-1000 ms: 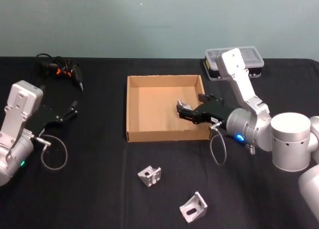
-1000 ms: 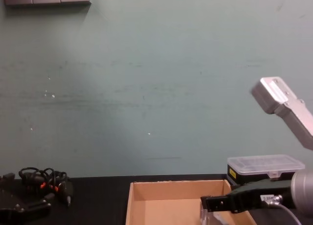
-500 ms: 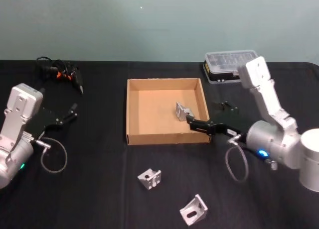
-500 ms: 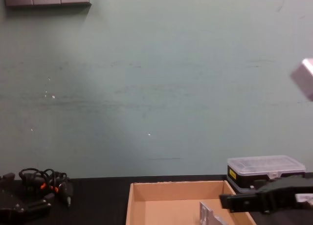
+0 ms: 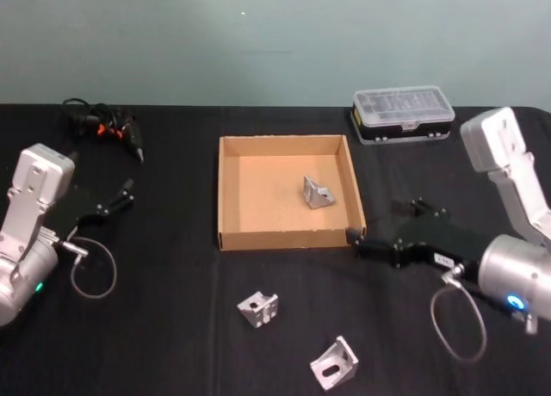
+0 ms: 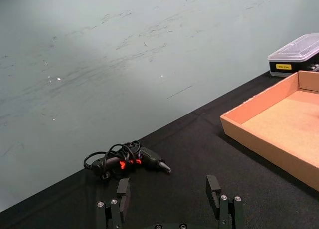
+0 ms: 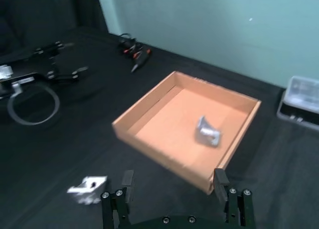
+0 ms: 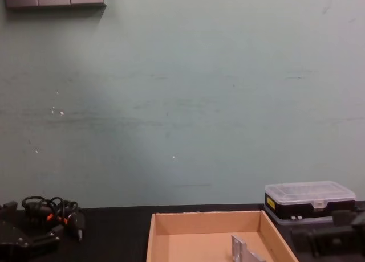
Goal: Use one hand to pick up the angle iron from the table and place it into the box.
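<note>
One silver angle iron (image 5: 318, 193) (image 7: 208, 131) (image 8: 243, 249) lies inside the tan cardboard box (image 5: 229, 189) (image 7: 149, 112) (image 8: 171, 225), right of its middle. Two more angle irons (image 5: 258, 308) (image 5: 335, 361) rest on the black table (image 5: 155, 344) in front of the box; one of these (image 7: 88, 185) lies off the box's near side. My right gripper (image 5: 379, 244) (image 7: 173, 181) hovers open and empty just outside the box's front right corner. My left gripper (image 5: 117, 197) (image 6: 168, 191) is parked open at the left.
A clear-lidded plastic case (image 5: 401, 114) (image 8: 308, 197) stands behind the box on the right. A black corded tool with orange marks (image 5: 108, 126) (image 6: 127, 161) lies at the back left. Bare tabletop stretches along the front left.
My right gripper has let go of the angle iron inside the box and drawn back out, rightward and toward the front. The left arm has stayed put.
</note>
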